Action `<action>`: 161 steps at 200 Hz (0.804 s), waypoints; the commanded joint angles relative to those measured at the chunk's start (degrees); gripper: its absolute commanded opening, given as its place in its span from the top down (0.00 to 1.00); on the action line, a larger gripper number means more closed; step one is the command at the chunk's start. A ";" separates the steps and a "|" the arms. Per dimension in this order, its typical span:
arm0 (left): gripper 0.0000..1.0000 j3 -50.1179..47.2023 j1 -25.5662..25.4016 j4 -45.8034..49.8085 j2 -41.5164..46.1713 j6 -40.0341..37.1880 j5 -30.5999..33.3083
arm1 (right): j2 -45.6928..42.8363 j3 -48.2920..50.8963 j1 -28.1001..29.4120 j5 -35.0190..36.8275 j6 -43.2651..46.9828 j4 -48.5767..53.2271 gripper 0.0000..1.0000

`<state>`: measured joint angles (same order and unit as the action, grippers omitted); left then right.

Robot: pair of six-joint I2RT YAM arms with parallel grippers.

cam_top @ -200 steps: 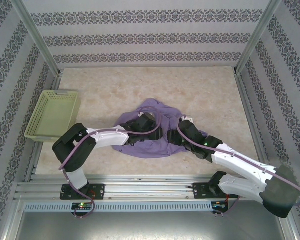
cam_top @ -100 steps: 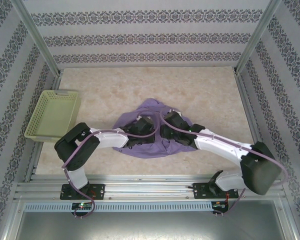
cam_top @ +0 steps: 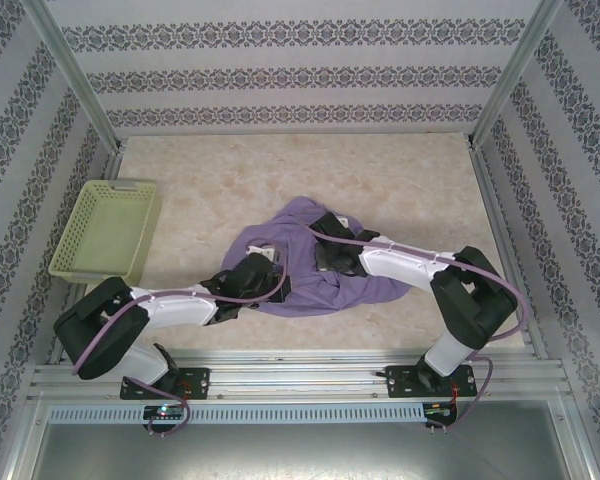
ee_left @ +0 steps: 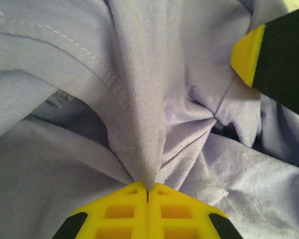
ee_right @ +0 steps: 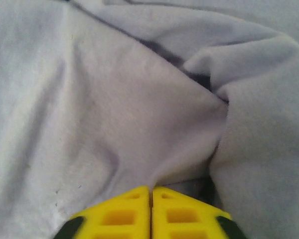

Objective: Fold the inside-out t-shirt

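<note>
**Pinched in two places**

The lavender t-shirt (cam_top: 298, 218) lies bunched mid-table (cam_top: 230, 170), right of the yellow-green basket (cam_top: 105, 235). The left gripper (ee_left: 148, 189) is clamped on a ridge of its cloth. The right gripper (ee_right: 151, 191), fingers together, pinches it farther right.

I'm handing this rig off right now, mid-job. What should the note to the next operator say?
Left gripper: shut on a pinched ridge of the t-shirt, at the heap's near-left side.
Right gripper: shut on t-shirt cloth near the heap's middle, close to the left one.
T-shirt: a crumpled heap mid-table, with stitched seams showing. The basket sits apart at the left edge.
Done: both grips taken, no fold made.
Left: spread the shirt flat, then fold it.
</note>
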<state>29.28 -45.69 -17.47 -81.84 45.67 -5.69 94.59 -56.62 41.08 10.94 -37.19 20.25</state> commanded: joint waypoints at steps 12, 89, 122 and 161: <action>1.00 -2.38 -0.10 -1.96 5.81 -1.68 3.55 | -0.13 -7.66 3.87 5.44 3.83 4.63 1.00; 1.00 -8.26 0.87 -1.20 9.79 -0.63 7.16 | 6.13 -11.93 8.75 -7.54 -0.77 -1.16 0.85; 1.00 -10.40 0.96 -1.36 9.22 -0.09 7.14 | -0.34 -9.19 7.17 -5.47 2.30 -0.74 0.66; 1.00 -11.04 1.13 -2.26 8.89 0.04 7.11 | -7.81 -2.06 4.27 -5.04 6.51 -0.29 0.67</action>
<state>18.83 -45.36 -17.85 -72.66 45.12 0.32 90.76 -62.41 46.78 5.50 -34.09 19.94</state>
